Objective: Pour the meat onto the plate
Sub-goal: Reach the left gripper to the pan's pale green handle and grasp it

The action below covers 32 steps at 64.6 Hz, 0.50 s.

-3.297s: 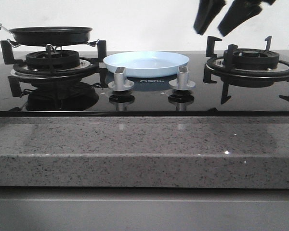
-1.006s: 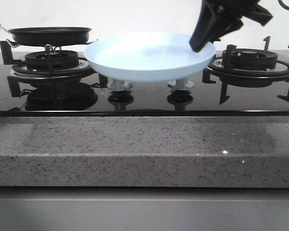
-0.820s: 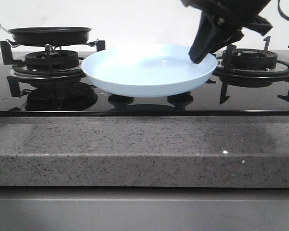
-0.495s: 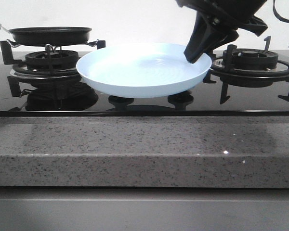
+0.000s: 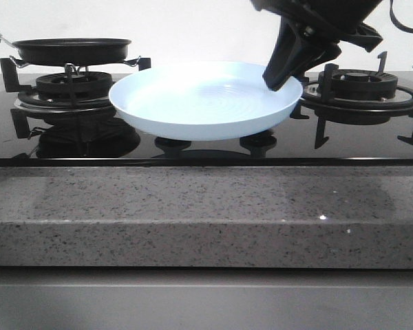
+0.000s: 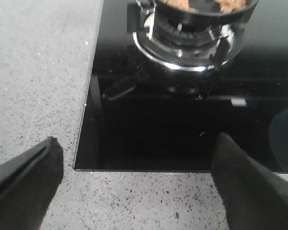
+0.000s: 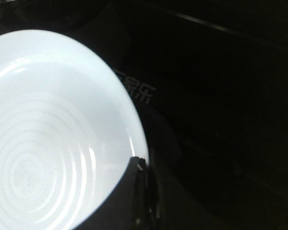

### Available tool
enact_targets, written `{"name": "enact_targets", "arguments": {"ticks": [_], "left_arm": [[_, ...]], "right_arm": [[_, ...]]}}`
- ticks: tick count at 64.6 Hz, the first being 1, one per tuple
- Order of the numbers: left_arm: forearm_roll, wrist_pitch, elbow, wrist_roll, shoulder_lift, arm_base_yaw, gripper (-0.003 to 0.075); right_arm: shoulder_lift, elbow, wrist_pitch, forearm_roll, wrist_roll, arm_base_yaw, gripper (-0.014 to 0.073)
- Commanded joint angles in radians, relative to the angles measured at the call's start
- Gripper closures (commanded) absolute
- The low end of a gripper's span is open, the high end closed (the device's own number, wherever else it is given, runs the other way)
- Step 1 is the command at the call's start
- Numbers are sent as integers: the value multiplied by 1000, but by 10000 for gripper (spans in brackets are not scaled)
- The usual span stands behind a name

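- Right gripper (image 5: 279, 77): closed on the right-hand rim of the plate (image 5: 193, 103). One finger lies inside the rim, the other under it. In the right wrist view the finger (image 7: 134, 191) pinches the rim of the plate (image 7: 53, 143).
- Plate: pale blue, round and shallow, with concentric rings on its inner face. It is held clear of the black glass cooktop (image 5: 193, 148), in front of the two control knobs, whose dark bases just show below it. It is tilted slightly, inner face toward the front. It holds nothing.
- Left gripper (image 6: 134, 191): jaws wide apart, nothing between them. It hovers over the front edge of the cooktop (image 6: 182, 124), where the glass meets the speckled grey counter (image 6: 38, 72).
- Meat (image 6: 201, 4): reddish-brown pieces in the black frying pan (image 6: 197, 12), only partly visible at the frame edge.
- Frying pan (image 5: 72, 49): seated on the left burner (image 5: 72, 86), well apart from the plate. Its contents cannot be seen from the front.
- Right burner (image 5: 358, 86): bare, just behind the right gripper.
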<state>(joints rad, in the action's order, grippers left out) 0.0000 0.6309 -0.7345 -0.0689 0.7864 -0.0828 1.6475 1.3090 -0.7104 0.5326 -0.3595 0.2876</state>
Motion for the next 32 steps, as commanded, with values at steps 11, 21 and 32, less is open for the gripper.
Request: {"name": "enact_targets", "arguments": {"ticks": [11,21,32], "left_arm": [[-34,-23,-231,19,255,64,103],[-291,8,-357,213,399,171,103],[-639,40,-465,445,531,281,103]], "right_arm": [[-52,23,37,32,-11,-1,662],[-52,23,37,32,-11,-1,662],[-52,23,37,32,-11,-1,662]]}}
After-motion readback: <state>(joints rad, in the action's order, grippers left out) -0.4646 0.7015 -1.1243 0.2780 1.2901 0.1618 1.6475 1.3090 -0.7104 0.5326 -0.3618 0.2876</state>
